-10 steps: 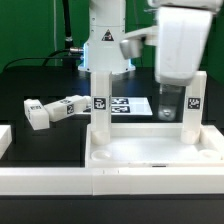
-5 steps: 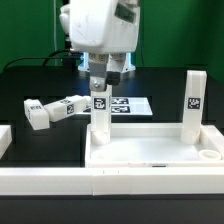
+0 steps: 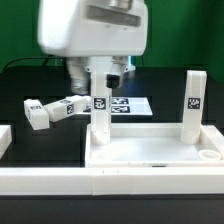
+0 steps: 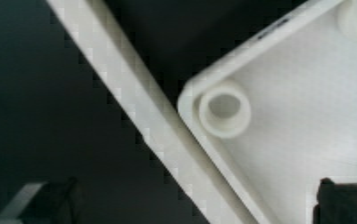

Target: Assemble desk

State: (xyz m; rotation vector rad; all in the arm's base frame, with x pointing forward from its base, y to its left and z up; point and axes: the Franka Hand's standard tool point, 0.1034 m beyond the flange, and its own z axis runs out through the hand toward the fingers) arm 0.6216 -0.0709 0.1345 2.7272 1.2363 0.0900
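The desk's white tabletop [image 3: 150, 152] lies upside down like a tray near the front. Two square legs stand upright in it, one at its back left corner [image 3: 100, 112] and one at the back right [image 3: 193, 104]. Two more tagged legs [image 3: 36, 113] [image 3: 71, 107] lie loose on the dark table at the exterior view's left. My gripper [image 3: 96, 66] hangs in front of the left upright leg, its big white body filling the top of that view. In the wrist view my gripper [image 4: 193, 205] is open with nothing between its fingertips [image 4: 47, 198]. Far below it shows a tabletop corner with a round hole [image 4: 223, 108].
The marker board [image 3: 132, 105] lies flat behind the tabletop. Long white border rails run along the front [image 3: 60, 181] and at the left edge [image 3: 4, 138]; one rail [image 4: 130, 95] crosses the wrist view beside the tabletop corner. The robot's base stands at the back.
My gripper has swung from above the right upright leg toward the exterior view's left and now looms larger. The jaws stayed open. No part has moved.
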